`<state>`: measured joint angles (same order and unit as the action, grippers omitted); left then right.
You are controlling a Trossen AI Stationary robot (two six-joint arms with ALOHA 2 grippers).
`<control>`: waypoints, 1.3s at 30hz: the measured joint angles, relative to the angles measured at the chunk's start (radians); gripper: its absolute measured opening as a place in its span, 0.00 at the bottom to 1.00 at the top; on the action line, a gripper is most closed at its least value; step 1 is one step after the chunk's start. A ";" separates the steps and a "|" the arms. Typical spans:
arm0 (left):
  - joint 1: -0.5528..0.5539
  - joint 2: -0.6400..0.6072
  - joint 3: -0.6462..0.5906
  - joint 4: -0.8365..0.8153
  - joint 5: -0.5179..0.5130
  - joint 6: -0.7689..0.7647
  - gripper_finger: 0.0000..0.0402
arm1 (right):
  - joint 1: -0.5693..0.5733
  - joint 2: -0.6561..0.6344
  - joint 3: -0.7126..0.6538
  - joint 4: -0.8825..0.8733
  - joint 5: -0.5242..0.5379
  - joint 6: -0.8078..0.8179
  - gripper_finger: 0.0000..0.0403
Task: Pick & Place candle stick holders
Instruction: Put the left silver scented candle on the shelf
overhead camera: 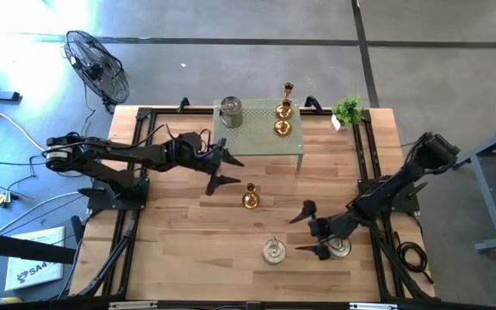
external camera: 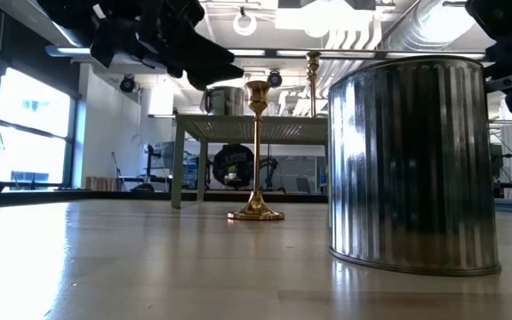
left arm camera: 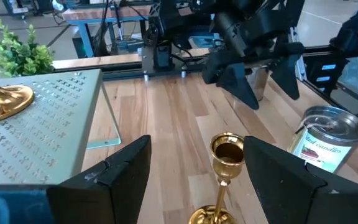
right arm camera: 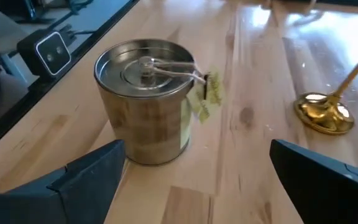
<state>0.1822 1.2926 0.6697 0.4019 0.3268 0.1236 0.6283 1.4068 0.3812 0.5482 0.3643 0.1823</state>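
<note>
Gold holder [left arm camera: 225,171] upright on the table.

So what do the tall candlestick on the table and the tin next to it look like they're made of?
Tall candlestick: polished brass or gold-plated metal, by its mirror-bright yellow shine. Tin: silver-grey ribbed sheet metal, seemingly tinplate, reflecting the room, with a paper label.

Left wrist view, right edge of frame: silver-grey tin [left arm camera: 325,138] carries pale label with red script, first word cut off, ending "...ed", second word "candles".

High view, lower left corner: white sheet on floor [overhead camera: 33,269], dark letters starting "SA" (rest too small to read).

Right wrist view: tin tag [right arm camera: 207,93] unreadable.
</note>
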 joint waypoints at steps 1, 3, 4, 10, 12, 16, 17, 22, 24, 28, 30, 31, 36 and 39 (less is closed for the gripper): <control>0.000 0.000 0.000 0.000 0.002 -0.007 0.62 | 0.000 0.012 0.011 -0.008 -0.001 -0.001 0.98; 0.000 0.000 0.000 0.008 0.022 -0.023 0.62 | 0.000 0.031 0.026 -0.025 -0.015 0.000 0.98; 0.000 0.000 0.000 0.010 0.036 -0.024 0.62 | 0.000 0.037 0.030 -0.030 -0.025 0.004 0.98; -0.027 -0.009 0.000 0.010 0.035 -0.032 0.62 | 0.000 0.054 0.033 -0.024 -0.080 0.054 0.98; -0.046 -0.014 0.000 0.004 0.007 -0.032 0.62 | 0.001 0.054 0.033 -0.010 -0.088 0.051 0.98; -0.094 -0.032 0.000 0.004 -0.062 -0.026 0.62 | 0.003 0.054 0.033 -0.006 -0.103 0.050 0.98; -0.108 -0.036 0.000 -0.001 -0.080 -0.025 0.62 | 0.003 0.054 0.033 -0.005 -0.110 0.053 0.98; -0.188 -0.073 0.000 -0.100 -0.169 -0.042 0.62 | 0.000 0.054 0.033 -0.005 -0.110 0.054 0.98; -0.225 -0.078 0.000 -0.151 -0.210 -0.072 0.62 | -0.003 0.054 0.033 -0.005 -0.109 0.056 0.98; -0.311 -0.079 -0.009 -0.202 -0.258 -0.148 0.62 | -0.007 0.054 0.033 -0.006 -0.102 0.055 0.98; -0.357 -0.079 -0.030 -0.194 -0.269 -0.181 0.62 | -0.008 0.054 0.044 -0.035 -0.083 0.054 0.98; -0.381 -0.079 -0.044 -0.183 -0.285 -0.199 0.62 | -0.008 0.054 0.055 -0.057 -0.079 0.053 0.98; -0.484 -0.078 -0.097 -0.091 -0.400 -0.245 0.62 | -0.021 0.094 0.134 -0.161 -0.068 0.058 0.98; -0.527 -0.078 -0.113 -0.085 -0.464 -0.253 0.62 | -0.033 0.161 0.188 -0.162 -0.112 0.049 0.98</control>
<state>-0.3445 1.2144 0.5568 0.3172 -0.1375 -0.1291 0.5950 1.5674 0.5693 0.3862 0.2523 0.2311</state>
